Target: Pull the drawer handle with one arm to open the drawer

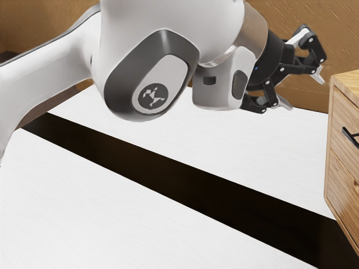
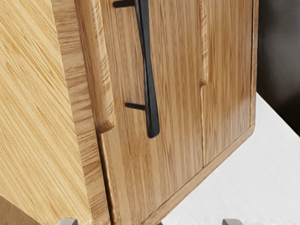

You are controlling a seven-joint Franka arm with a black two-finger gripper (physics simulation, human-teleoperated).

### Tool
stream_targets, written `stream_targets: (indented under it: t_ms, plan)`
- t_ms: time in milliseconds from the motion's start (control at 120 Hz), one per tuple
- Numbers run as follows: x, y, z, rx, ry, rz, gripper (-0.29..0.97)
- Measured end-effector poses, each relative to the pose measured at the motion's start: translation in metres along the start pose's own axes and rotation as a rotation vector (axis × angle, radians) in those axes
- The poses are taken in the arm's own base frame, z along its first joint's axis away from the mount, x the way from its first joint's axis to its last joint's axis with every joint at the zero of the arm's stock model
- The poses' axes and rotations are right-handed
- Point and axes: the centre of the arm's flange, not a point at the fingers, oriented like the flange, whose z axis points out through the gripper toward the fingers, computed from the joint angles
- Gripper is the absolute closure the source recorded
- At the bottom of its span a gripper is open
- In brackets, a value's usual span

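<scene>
A light wooden cabinet [image 1: 341, 168] stands at the exterior view's right edge, with a black bar handle [image 1: 350, 137] on its upper drawer front. My gripper [image 1: 302, 89] hangs in the air just short of the cabinet's top corner, above and beside the handle, without touching it. Its jaws are open and hold nothing. In the wrist view the drawer front [image 2: 176, 93] lies straight ahead of the hand, and the black handle [image 2: 147, 70] stands off it on two short posts. The drawer front sits level with the cabinet face.
The white table top [image 1: 112, 213] is crossed by a wide black band [image 1: 185, 179] running diagonally under the arm. A brown wall [image 1: 45, 22] lies behind. A second drawer front [image 1: 342, 196] sits below the first.
</scene>
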Motion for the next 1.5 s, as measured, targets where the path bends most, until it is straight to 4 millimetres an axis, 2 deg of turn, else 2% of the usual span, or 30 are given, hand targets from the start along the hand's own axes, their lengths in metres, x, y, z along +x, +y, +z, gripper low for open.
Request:
stream_targets:
  t_ms: [75, 217, 392, 567, 808, 1100, 1333, 1417, 1500]
  plan:
    - [0.002, 0.0, 0.004, 0.002, 0.01, 0.002, 0.32]
    - [0.022, -0.005, 0.015, 0.006, 0.053, 0.021, 0.32]
    - [0.019, -0.002, 0.025, 0.003, 0.064, 0.012, 0.32]
    - [0.04, -0.008, 0.031, 0.016, 0.102, 0.034, 0.32]
    - [0.03, -0.001, 0.059, 0.003, 0.124, 0.02, 0.32]
    - [0.044, 0.001, 0.087, 0.004, 0.173, 0.029, 0.31]
    - [0.038, 0.011, 0.111, -0.018, 0.192, 0.013, 0.31]
    - [0.035, 0.014, 0.121, -0.026, 0.198, 0.009, 0.16]
    - [0.036, 0.017, 0.13, -0.032, 0.21, 0.004, 0.12]
